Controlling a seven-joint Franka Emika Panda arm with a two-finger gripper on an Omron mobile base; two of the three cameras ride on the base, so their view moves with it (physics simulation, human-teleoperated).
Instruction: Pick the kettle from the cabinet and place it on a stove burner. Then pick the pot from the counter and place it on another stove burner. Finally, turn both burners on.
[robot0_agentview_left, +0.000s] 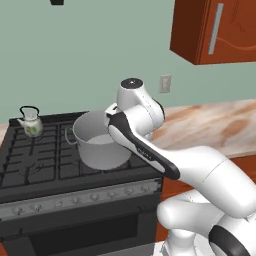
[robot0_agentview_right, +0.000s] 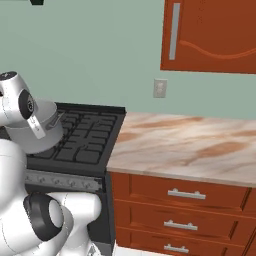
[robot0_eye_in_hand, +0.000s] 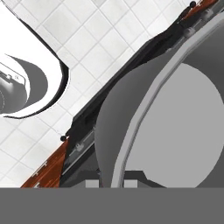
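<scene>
Two vessels on the range from my remote seat, seen L to R in the left base view. Far L, the kettle (robot0_agentview_left: 31, 121) sits upright on a rear-left burner (robot0_agentview_left: 31, 136), clear of the arm; I judge that leg done. It's small, round, cream-white w/ green leaf print, knob lid and a thin black arched handle.

Next over, the pot (robot0_agentview_left: 99, 143) is above the right-hand grates, near the front, gripped at its right rim. I can't tell if its base is touching the grate or just above it. Wide grey brushed-metal stockpot, straight sides, no lid, one small loop handle visible on its left side. It's well apart from the kettle, so each gets its own burner.

My gripper (robot0_eye_in_hand: 112, 183) is clamped on the pot's rim: in the hand view the thin wall (robot0_eye_in_hand: 131, 131) runs straight down btwn the two dark tips, one inside and one outside. I read that pinch as the only practical hold on a lidless pot this wide.

Below runs the grey knob strip (robot0_agentview_left: 80, 198), untouched as far as I can judge, so burners aren't on yet. R of the range lies the marbled counter (robot0_agentview_left: 210, 125), and above it the wall cabinet (robot0_agentview_left: 220, 30) w/ door shut.
</scene>
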